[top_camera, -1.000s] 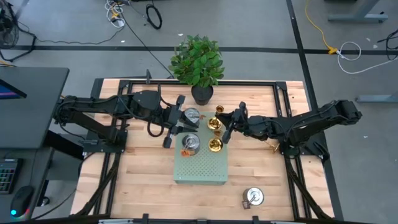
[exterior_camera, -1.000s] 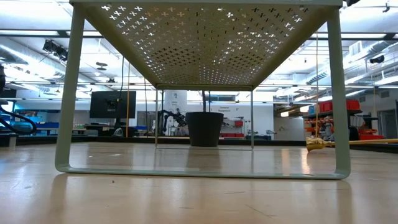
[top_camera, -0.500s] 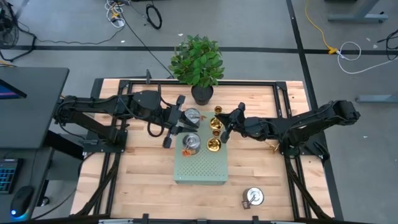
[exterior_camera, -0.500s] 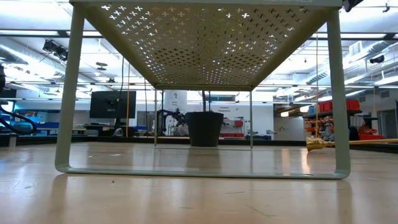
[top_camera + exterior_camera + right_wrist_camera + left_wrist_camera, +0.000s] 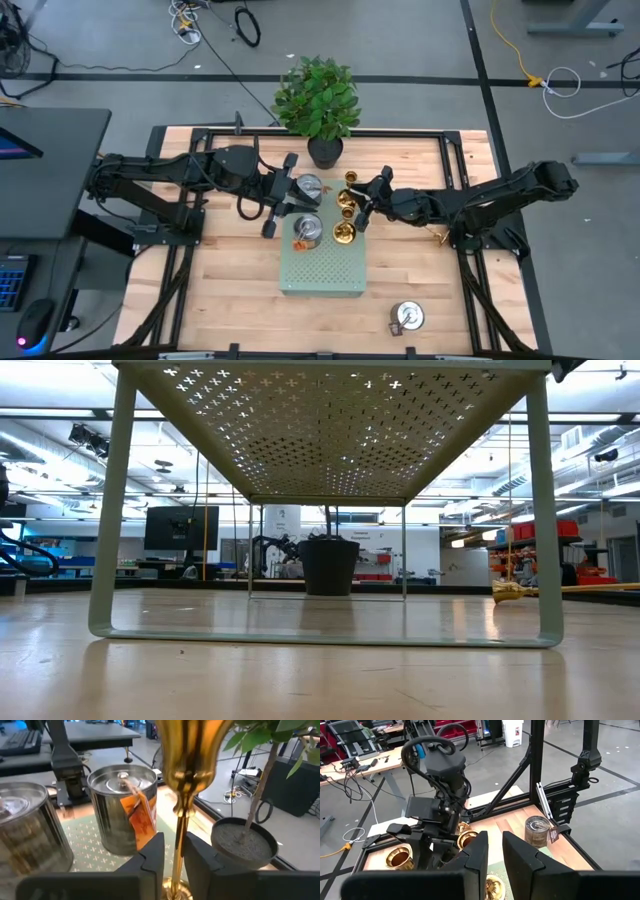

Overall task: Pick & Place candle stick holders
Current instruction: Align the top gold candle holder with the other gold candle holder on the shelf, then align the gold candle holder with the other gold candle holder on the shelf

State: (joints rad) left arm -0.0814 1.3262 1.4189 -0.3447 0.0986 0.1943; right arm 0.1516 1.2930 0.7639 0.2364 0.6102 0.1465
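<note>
Three gold candle stick holders (image 5: 346, 205) stand close together at the far right of the pale green perforated board (image 5: 322, 265). Two silver holders (image 5: 307, 229) (image 5: 308, 186) stand to their left. A third silver holder (image 5: 407, 317) stands on the table near the front right. My right gripper (image 5: 362, 208) is slightly open around a gold holder (image 5: 186, 750). My left gripper (image 5: 274, 206), its fingers (image 5: 481, 851) slightly open and empty, is just left of the silver holders. Neither gripper shows in the low view. My right gripper has the gold holder's slim stem (image 5: 180, 831) between its two fingers, below the cup. The fingers come about level from the table's right and lie across the stem. The holder is upright, and I cannot tell whether its base (image 5: 175, 893) rests on anything.
A black-potted plant (image 5: 320, 100) stands at the table's far edge, just behind the holders. A small gold object (image 5: 439, 237) lies on the table under my right arm. The near part of the board and the wood around it are bare.
My right gripper has gone a little toward the table's left edge, in among the gold holders. My left arm has kept still.
</note>
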